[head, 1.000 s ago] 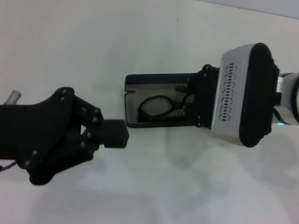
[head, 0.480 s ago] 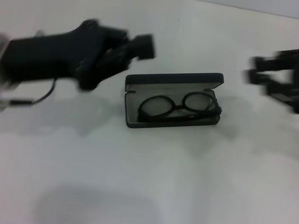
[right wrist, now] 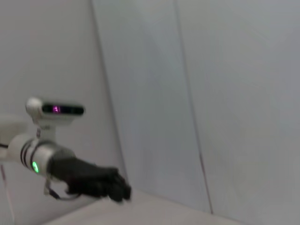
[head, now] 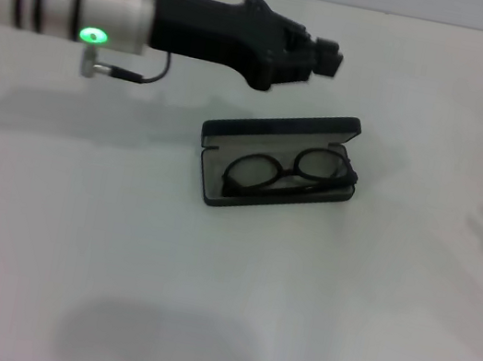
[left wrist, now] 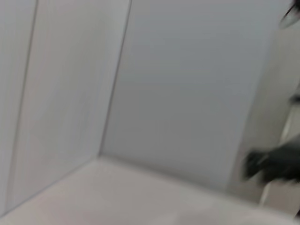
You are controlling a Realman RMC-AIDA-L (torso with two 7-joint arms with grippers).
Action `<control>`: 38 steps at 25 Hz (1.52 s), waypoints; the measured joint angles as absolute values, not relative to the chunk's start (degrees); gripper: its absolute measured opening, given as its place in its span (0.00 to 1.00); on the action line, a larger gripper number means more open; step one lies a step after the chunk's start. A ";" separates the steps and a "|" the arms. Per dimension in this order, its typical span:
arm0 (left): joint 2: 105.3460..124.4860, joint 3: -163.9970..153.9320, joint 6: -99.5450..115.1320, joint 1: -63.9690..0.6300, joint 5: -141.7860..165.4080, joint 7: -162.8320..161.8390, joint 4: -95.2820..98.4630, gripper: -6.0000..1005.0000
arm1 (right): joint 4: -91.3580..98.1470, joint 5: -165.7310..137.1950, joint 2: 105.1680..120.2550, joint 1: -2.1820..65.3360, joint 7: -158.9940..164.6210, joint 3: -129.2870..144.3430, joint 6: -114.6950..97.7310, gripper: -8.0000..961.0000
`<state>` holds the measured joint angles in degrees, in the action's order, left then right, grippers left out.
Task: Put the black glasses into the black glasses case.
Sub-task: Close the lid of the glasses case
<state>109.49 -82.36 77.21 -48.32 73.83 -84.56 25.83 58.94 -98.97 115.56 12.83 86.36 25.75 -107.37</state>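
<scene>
My left gripper (head: 324, 57), whose fingers are nearly closed, hangs above the table (head: 382, 336) behind the black glasses case (head: 278, 161), well clear, because the black glasses (head: 285, 172) lie inside it, lid open.

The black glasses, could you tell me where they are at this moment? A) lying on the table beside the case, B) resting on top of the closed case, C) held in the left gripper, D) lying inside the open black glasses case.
D: the black glasses lie in the tray of the open black glasses case, while the left gripper is up beyond the case, holding nothing.
</scene>
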 joint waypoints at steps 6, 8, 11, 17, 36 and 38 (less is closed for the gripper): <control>111.81 -82.32 68.11 -52.27 87.50 -89.67 28.57 0.19 | 50.82 -99.63 115.31 11.09 81.30 20.78 -109.35 0.23; 112.10 -82.30 66.45 -52.95 89.74 -90.86 28.63 0.24 | 49.51 -99.96 115.31 10.87 80.50 20.65 -109.15 0.23; 112.25 -82.27 65.21 -53.28 90.72 -91.47 28.67 0.30 | 48.13 -100.91 115.31 10.95 79.68 20.45 -108.61 0.23; 112.29 -82.26 64.60 -53.27 91.56 -93.25 28.17 0.30 | 46.74 -101.44 115.31 11.91 78.71 20.87 -107.31 0.23; 114.29 -82.29 60.01 -53.45 96.88 -94.69 25.88 0.30 | 44.20 -103.93 115.31 14.01 77.59 20.87 -104.65 0.23; 114.29 -82.37 60.06 -53.46 96.89 -94.74 25.85 0.30 | 43.95 -103.93 115.31 14.00 77.55 20.86 -104.58 0.23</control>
